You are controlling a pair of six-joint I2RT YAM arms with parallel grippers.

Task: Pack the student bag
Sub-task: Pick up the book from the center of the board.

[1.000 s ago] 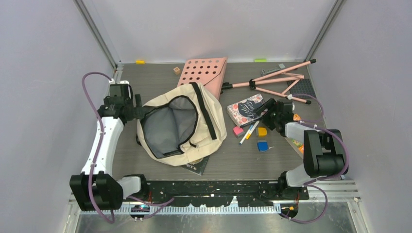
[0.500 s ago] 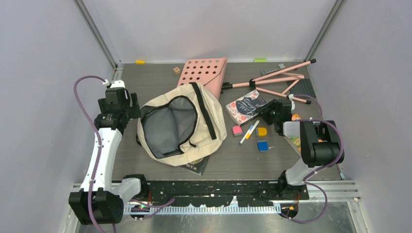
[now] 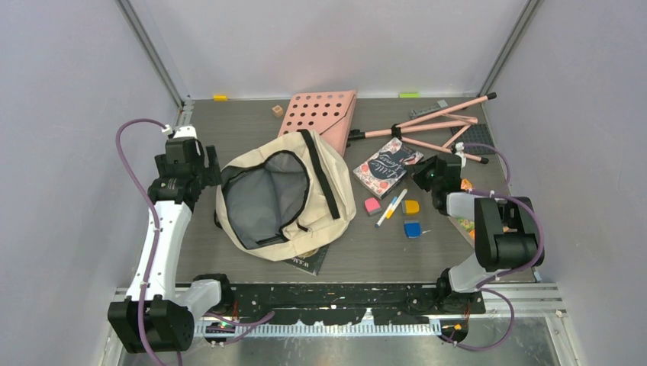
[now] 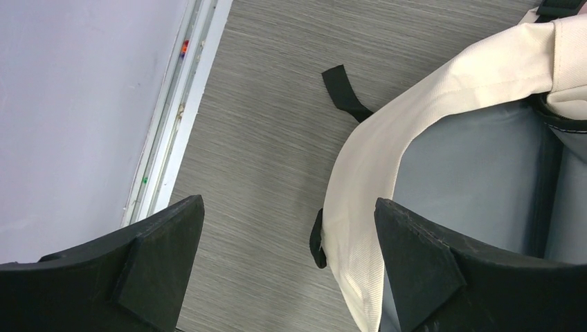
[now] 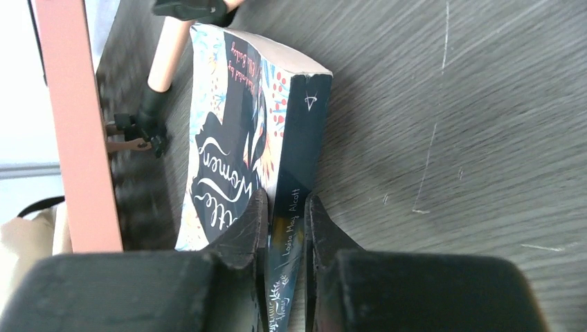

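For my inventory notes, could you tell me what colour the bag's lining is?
Grey lining, clearest in the left wrist view.

Grey table [image 3: 381, 252] bears student bag [image 3: 336, 206], pink board [image 3: 320, 110], tripod [image 3: 397, 131], pen [image 3: 393, 204].

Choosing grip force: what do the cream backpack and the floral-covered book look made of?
Cream backpack: woven fabric, matte, apparently canvas; visible weave and soft folds, smoother grey lining inside. Floral-covered book: paper, seemingly a paperback with a printed card cover; flat printed spine, pale page edge.
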